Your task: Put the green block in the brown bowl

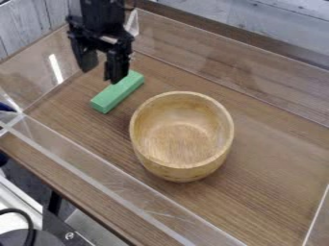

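The green block [115,93] is a slim, straight-edged bar, flat on top and evenly bright green, its surface smooth and without any visible grain. It lies on the wooden table [264,182], slanting in the view, with one end toward the upper right and the other toward the lower left. It sits outside the brown bowl [182,171], near the bowl's upper-left side, with a strip of bare tabletop between them. The bowl is round and deep, standing upright, made of pale brown wood; its thick, rounded rim circles a smooth, lighter hollow, and its outer wall shows toward the bottom of the view, a little darker than the inside. Just beyond the block, on the side away from the camera, the black gripper [102,72] points downward with its two fingers spread well apart in the view, open and gripping nothing. Its parts are dark and angular, with small pale details higher up, and the upper part runs out of the top of the view. The table around all this is mid-brown with fine grain and faint board lines. Along the lower left runs a clear, glossy strip [110,194] with pale reflections, and past it, in the bottom left corner, dark curved cables [22,213] loop beside a rounded, greyish piece of hardware.
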Controlling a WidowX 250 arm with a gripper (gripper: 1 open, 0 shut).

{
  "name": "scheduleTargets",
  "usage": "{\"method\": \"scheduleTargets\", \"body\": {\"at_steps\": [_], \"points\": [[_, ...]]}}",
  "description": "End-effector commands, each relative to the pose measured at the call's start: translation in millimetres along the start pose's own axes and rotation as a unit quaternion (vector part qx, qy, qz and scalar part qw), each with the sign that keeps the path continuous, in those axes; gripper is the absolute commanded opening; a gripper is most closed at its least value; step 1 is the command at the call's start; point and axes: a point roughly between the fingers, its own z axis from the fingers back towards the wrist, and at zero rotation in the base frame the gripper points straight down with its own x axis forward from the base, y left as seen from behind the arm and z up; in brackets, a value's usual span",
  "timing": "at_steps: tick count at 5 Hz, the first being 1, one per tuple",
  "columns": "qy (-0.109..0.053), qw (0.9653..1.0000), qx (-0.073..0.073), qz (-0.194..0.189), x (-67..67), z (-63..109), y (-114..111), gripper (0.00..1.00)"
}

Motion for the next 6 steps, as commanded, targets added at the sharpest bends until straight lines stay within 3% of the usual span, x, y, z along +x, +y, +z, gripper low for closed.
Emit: {"method": "scheduleTargets", "body": {"at_steps": [1,3,6], "points": [[-0.025,0.9996,0.011,0.002,10.0,-0.6,14,1.00],[-0.022,0.9997,0.008,0.002,18.6,-18.4,18,1.00],[-0.028,0.9996,0.000,-0.004,24.1,-1.3,7,1.00]]}}
